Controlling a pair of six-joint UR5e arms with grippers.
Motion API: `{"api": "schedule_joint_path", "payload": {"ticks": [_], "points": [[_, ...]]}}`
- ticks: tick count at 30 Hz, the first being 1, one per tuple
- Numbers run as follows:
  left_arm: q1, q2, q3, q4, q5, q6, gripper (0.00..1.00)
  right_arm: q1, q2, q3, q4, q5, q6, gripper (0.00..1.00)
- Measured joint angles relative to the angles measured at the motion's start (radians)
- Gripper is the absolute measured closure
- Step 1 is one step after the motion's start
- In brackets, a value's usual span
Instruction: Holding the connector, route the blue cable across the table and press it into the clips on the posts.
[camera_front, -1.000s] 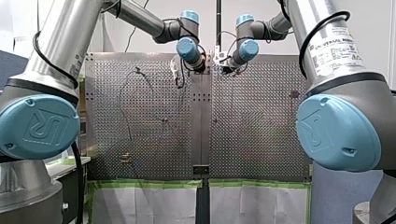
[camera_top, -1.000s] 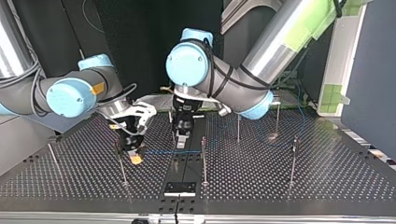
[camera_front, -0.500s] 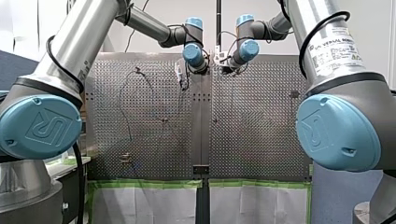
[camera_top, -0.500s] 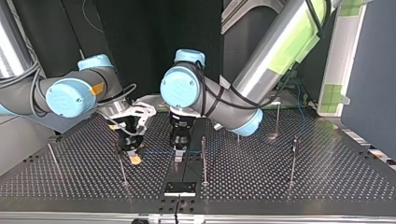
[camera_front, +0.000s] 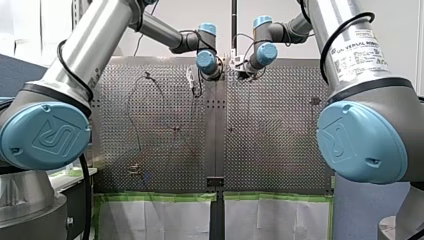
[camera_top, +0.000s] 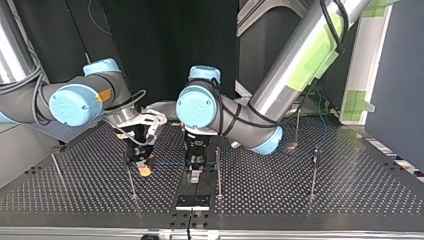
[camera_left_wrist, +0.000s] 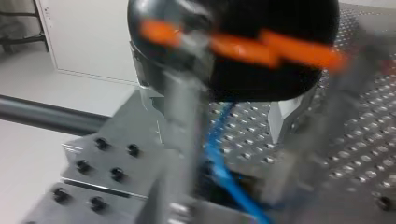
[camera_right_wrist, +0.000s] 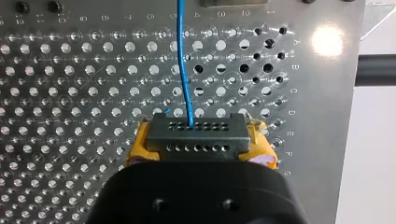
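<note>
**Desk:** What has my right gripper (camera_right_wrist: 198, 145) got hold of?

**Photographer:** A dark connector (camera_right_wrist: 196, 133), clamped crosswise. The yellow pads (camera_right_wrist: 138, 150) are drawn in to the block's width and press on both of its ends. Connector and gripper sit close over the perforated table (camera_right_wrist: 70, 93). I cannot tell whether the connector touches it.

**Desk:** And the blue cable (camera_right_wrist: 183, 60)?

**Photographer:** It leaves the connector's face and runs straight ahead of the right gripper, low over the holes.

**Desk:** My left gripper (camera_left_wrist: 229, 186) — parted or closed?

**Photographer:** Parted. Its metal fingers (camera_left_wrist: 181, 116) stand well apart, with bare table showing through the gap. The cable drops through that gap, nearer one finger than the other. The wrist view is blurred, so I cannot say whether the cable touches either finger. Nothing is pinched.

**Desk:** How do the two stand to each other?

**Photographer:** Across the table, both point down at the plate, near one another. A level stretch of cable runs from the right gripper's connector to the left gripper. A thin post (camera_top: 218, 170) rises just beside the left gripper, on its side away from the right one. A second post (camera_top: 131, 177) stands just beside the right gripper — on its outer side, away from the left.
</note>
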Motion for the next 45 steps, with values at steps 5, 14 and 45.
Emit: {"api": "schedule_joint_path", "payload": {"ticks": [5,14,45], "points": [[0.010,-0.016,0.011,0.001,0.007,0.000,0.00,0.000,0.000,0.000,0.000,-0.002,0.001,1.00],[0.007,-0.017,0.016,-0.008,-0.017,0.014,0.30,-0.001,0.000,0.000,0.000,-0.004,0.003,1.00],[-0.045,0.041,-0.095,0.008,-0.127,-0.014,1.00,0.012,0.001,0.030,0.005,-0.008,0.004,1.00]]}}
